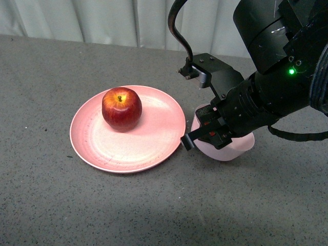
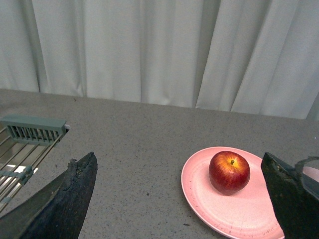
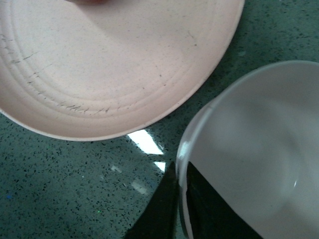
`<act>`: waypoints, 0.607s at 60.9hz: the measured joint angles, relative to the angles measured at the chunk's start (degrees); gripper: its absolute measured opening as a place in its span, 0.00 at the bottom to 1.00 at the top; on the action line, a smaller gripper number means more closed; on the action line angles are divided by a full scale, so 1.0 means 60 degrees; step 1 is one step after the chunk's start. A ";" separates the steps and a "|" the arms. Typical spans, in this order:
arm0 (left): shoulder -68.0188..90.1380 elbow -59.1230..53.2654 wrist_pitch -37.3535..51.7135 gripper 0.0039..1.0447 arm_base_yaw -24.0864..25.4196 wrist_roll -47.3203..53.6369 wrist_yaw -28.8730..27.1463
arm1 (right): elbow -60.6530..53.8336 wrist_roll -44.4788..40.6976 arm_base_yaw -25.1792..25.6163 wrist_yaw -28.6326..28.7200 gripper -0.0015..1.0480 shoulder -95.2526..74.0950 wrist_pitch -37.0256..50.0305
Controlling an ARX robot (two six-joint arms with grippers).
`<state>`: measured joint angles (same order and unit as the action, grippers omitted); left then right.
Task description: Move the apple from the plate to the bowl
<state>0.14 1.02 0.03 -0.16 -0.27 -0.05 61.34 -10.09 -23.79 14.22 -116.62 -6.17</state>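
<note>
Nearest you, the grey speckled table point(image 1: 154, 210) is open across its width, giving free room along the near rim of the plate point(image 1: 128, 148). Your right gripper point(image 1: 195, 137) sits just right of the plate, where the bowl point(image 1: 233, 151) stands close beside the plate without touching it. Its fingers point(image 3: 159, 214) are drawn narrow onto the bowl's left rim, one outside and one inside. Inside the bowl you see only that inner finger and bare wall. The apple point(image 1: 121, 108) stands upright, stem up, on the far-left part of the plate, well clear of those fingers. Your left gripper point(image 2: 178, 158) is spread wide, holding nothing, with the apple beyond it. A wire rack point(image 2: 30, 134) lies far left; the curtain point(image 1: 102, 20) closes off the far edge.
</note>
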 joint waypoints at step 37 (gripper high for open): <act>0.0000 0.0000 0.0000 0.94 0.0000 0.0004 -0.0004 | -0.2863 0.0987 0.0689 -0.1366 0.90 0.3311 0.3370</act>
<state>0.14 1.02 0.03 -0.16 -0.25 -0.08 44.16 -4.16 -19.66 6.02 -96.75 14.04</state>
